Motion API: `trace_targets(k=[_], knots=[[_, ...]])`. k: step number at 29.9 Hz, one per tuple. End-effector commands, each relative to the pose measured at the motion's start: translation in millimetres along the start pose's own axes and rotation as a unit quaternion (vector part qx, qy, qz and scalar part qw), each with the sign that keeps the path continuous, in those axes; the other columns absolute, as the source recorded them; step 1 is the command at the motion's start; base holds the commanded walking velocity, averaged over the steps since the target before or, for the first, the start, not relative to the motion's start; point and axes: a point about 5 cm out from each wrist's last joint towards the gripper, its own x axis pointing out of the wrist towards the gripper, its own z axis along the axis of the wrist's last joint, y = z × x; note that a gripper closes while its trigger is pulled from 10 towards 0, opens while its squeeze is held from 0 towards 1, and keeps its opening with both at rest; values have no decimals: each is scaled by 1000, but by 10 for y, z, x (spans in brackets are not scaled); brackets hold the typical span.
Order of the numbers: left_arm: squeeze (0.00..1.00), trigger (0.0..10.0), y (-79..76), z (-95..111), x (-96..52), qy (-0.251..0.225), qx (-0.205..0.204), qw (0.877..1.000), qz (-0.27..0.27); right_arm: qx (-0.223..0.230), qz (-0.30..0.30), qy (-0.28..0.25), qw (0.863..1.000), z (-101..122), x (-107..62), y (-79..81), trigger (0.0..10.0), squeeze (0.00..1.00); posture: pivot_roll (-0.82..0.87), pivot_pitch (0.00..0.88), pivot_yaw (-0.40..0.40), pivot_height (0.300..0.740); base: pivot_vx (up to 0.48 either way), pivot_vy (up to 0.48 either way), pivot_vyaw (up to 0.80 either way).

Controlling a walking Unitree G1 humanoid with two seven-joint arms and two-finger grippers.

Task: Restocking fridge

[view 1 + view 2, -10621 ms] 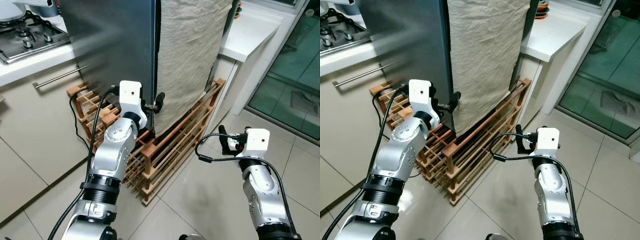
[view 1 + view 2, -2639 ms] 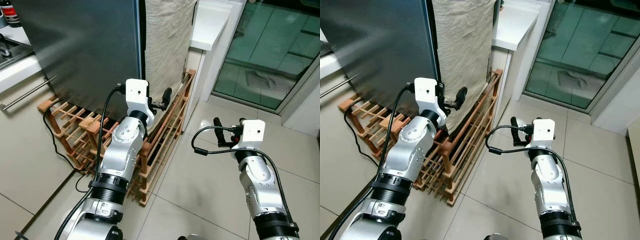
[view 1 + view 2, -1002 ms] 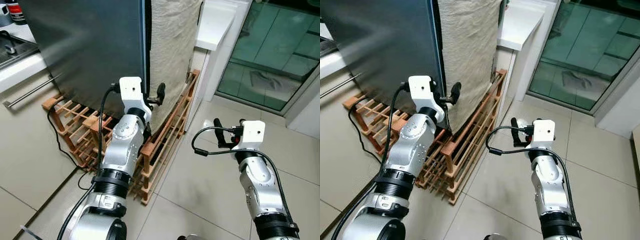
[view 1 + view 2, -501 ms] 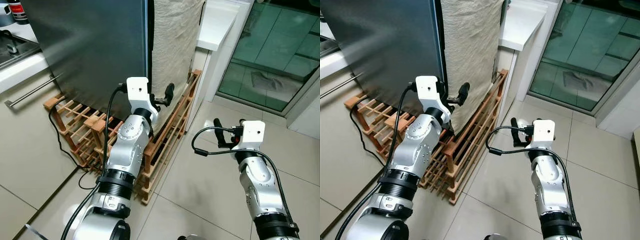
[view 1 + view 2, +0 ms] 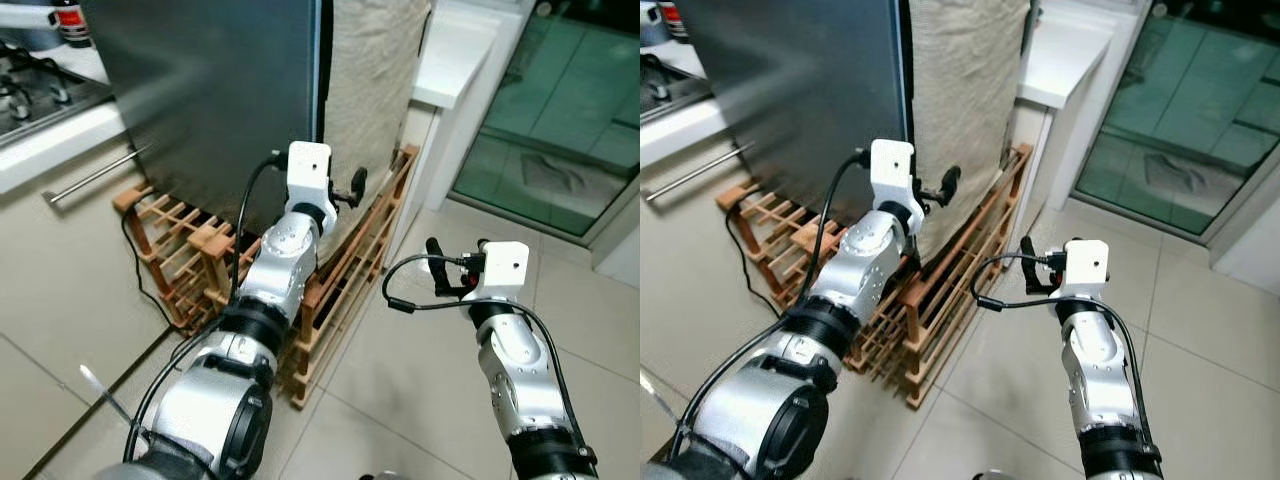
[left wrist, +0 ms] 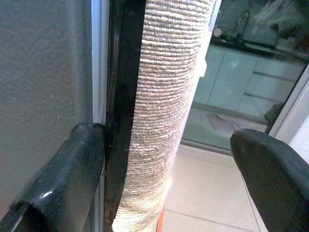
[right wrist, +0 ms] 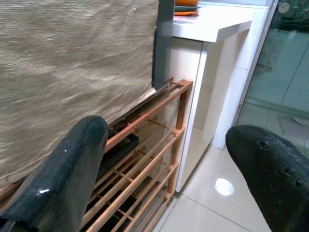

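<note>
- Tall dark grey steel fridge (image 5: 220,100) upright at the left, door shut, standing on a low wooden slatted rack (image 5: 330,290) that rests on the beige tiled floor (image 5: 1200,360).
- Beige woven cloth (image 5: 965,110) draped down the fridge's right side, lower edge reaching the rack's top rail.
- Left hand (image 5: 335,195) raised at the fridge's front right corner, at the dark vertical seam (image 6: 123,111) between steel door and cloth.
- Left wrist view: fingers spread wide; one black finger (image 6: 72,164) touching the grey door face right at the seam, the other (image 6: 270,169) well apart in open air on the cloth side. Nothing gripped.
- Right hand (image 5: 1038,268) held out low over the floor, beside the rack's right end, apart from rack and fridge.
- Right wrist view: fingers (image 7: 63,164) wide apart, nothing between them; beyond them the cloth, the rack's rails and a white table (image 7: 217,26) edge.
- White table just right of the fridge, with orange and dark dishes (image 7: 181,8) stacked near its back edge.
- Gas hob (image 5: 40,85) set in a white worktop at the far left, with a metal bar handle (image 5: 95,175) on the cabinet front below.
- Black cable (image 5: 135,250) trailing down past the rack's left end.
- Green-tinted glass door (image 5: 1200,110) at the right.
</note>
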Motion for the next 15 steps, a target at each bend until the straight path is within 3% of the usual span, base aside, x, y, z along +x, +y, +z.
trace_targets(k=[1, 6, 8, 9, 12, 13, 15], knots=[[0, 10000, -90, -20, 36, 14, -9, 1000, -17, -5, -2, -6, 1000, 32, 2, -31, 10000, 0, -116, 0, -15, 735, 0, 0, 0], [0, 10000, -221, -24, 68, 20, -46, 997, -58, -4, -1, -5, 1000, 29, 7, -19, 10000, 0, -115, 0, -14, 735, 0, 0, 0], [0, 10000, -389, 41, 86, 8, -91, 988, -123, -2, 4, -3, 1000, 22, 9, 0, 10000, 0, -117, 0, -13, 735, 0, 0, 0], [0, 10000, -389, 41, 86, 8, -91, 988, -123, -2, 4, -3, 1000, 22, 9, 0, 10000, 0, -117, 0, -13, 735, 0, 0, 0], [0, 10000, -572, 144, 87, -15, -110, 974, -195, 5, 31, 26, 999, -56, -4, 59, 10000, 0, -117, 0, -13, 735, 0, 0, 0], [0, 10000, -684, 197, 75, -26, -127, 963, -238, 11, 66, 71, 995, -195, -35, 118, 10000, 0, -120, 0, -13, 735, 0, 0, 0], [0, 10000, -792, 234, 55, -33, -134, 951, -275, 5, 74, 98, 992, -312, -79, 107, 10000, 0, -119, 0, -14, 735, 0, 0, 0]])
